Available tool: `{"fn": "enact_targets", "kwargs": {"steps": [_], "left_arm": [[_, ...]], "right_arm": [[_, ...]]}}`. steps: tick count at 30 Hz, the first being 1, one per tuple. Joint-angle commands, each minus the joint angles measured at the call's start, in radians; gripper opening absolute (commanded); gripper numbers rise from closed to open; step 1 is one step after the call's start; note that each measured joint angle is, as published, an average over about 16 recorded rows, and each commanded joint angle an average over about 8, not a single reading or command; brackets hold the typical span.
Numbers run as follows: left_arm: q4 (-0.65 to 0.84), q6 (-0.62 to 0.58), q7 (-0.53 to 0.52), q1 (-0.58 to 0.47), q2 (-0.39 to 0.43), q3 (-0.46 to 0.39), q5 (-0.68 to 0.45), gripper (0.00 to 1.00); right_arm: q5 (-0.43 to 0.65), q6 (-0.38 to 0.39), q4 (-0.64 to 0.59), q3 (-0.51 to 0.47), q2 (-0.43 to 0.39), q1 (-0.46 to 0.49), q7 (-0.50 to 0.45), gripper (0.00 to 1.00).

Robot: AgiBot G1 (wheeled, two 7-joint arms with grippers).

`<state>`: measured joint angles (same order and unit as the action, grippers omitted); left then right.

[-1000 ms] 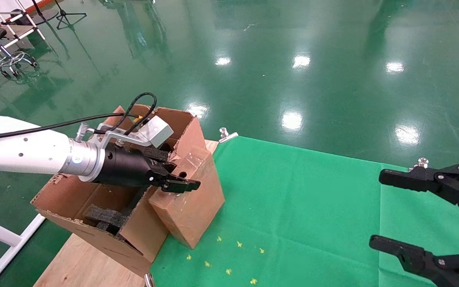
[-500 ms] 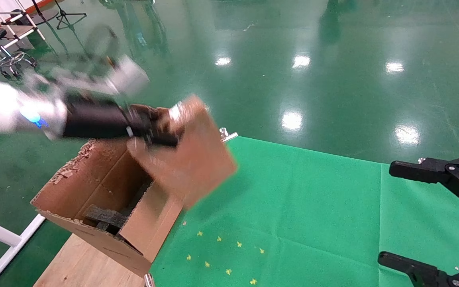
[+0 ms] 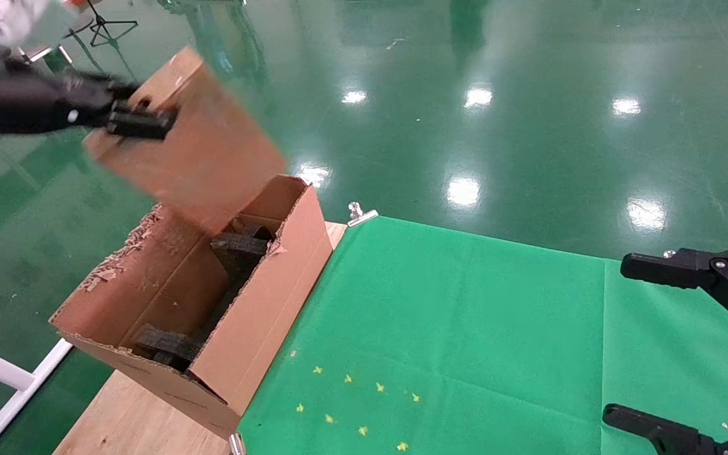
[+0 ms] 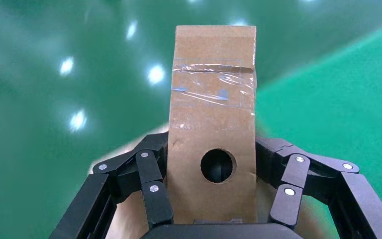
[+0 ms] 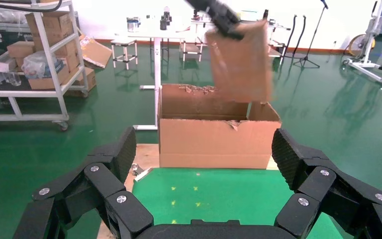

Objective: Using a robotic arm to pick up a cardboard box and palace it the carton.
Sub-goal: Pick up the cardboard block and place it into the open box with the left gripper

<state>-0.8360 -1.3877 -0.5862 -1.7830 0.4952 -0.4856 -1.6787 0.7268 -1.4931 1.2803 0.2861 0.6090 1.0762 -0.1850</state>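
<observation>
From the head camera, the left gripper [image 3: 139, 120] holds the cardboard box [image 3: 193, 142] in the air above the carton [image 3: 263, 316]. The left wrist camera shows its fingers [image 4: 154, 191] clamped on the box's sides. Seen from the right wrist, the right gripper [image 5: 201, 154] hangs wide open, well apart from the carton.

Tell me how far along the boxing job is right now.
Done: the left pincer has gripped the cardboard box and lifted it off the green cloth. In hand: the box hangs tilted in the air above the carton, held by its narrow end with the round hole. Left: lower it between the black foam blocks inside the carton and release. The right pincer waits open over the cloth.
</observation>
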Motion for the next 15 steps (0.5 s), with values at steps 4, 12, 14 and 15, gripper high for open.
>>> {"fn": "enact_targets", "kwargs": {"steps": [4, 12, 14, 15], "left_arm": [[0.117, 0.072, 0.095, 0.013, 0.013, -0.040, -0.104, 0.00], [0.281, 0.205, 0.067, 0.039, 0.074, -0.068, -0.184, 0.00], [0.318, 0.222, 0.055, 0.034, 0.088, -0.077, -0.205, 0.00], [0.334, 0.228, 0.051, 0.031, 0.095, -0.081, -0.214, 0.00]], "right_arm": [[0.000, 0.000, 0.000, 0.000, 0.000, 0.000, 0.000, 1.00], [-0.001, 0.000, 0.000, 0.001, 0.000, 0.000, 0.000, 1.00], [-0.001, 0.000, 0.000, 0.001, 0.000, 0.000, 0.000, 1.00], [-0.001, 0.000, 0.000, 0.001, 0.000, 0.000, 0.001, 1.00]]}}
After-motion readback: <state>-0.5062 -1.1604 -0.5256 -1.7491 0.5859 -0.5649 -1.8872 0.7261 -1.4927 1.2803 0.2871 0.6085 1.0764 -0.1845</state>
